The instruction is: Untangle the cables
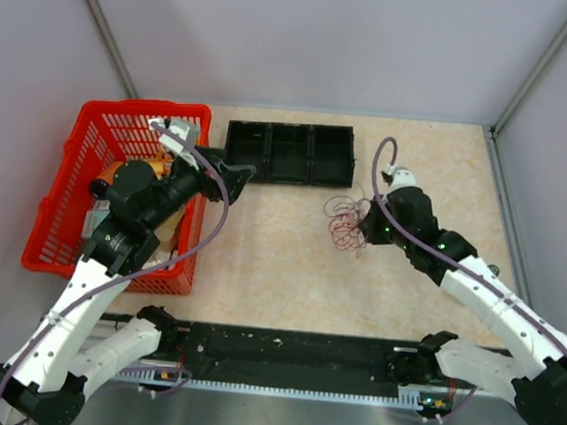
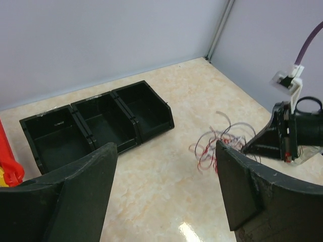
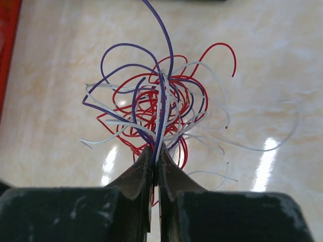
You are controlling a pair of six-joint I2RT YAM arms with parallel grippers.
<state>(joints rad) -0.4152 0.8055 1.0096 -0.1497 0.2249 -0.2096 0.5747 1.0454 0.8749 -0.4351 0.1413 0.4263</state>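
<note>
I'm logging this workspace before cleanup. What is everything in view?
cables: one tangle, red, white and dark blue, held above the table right of centre
tray: one, black, three empty compartments, far middle
basket: one, red, far left
orange thing: one, in the basket, partly hidden by the left arm
table: one, beige
left end effector: one, black, open, between basket and tray
right end effector: one, black, shut on the cables

L gripper (image 2: 164, 151) jaws wide apart — cables (image 2: 218, 142) beyond, R gripper (image 2: 250, 147) at tangle
</note>
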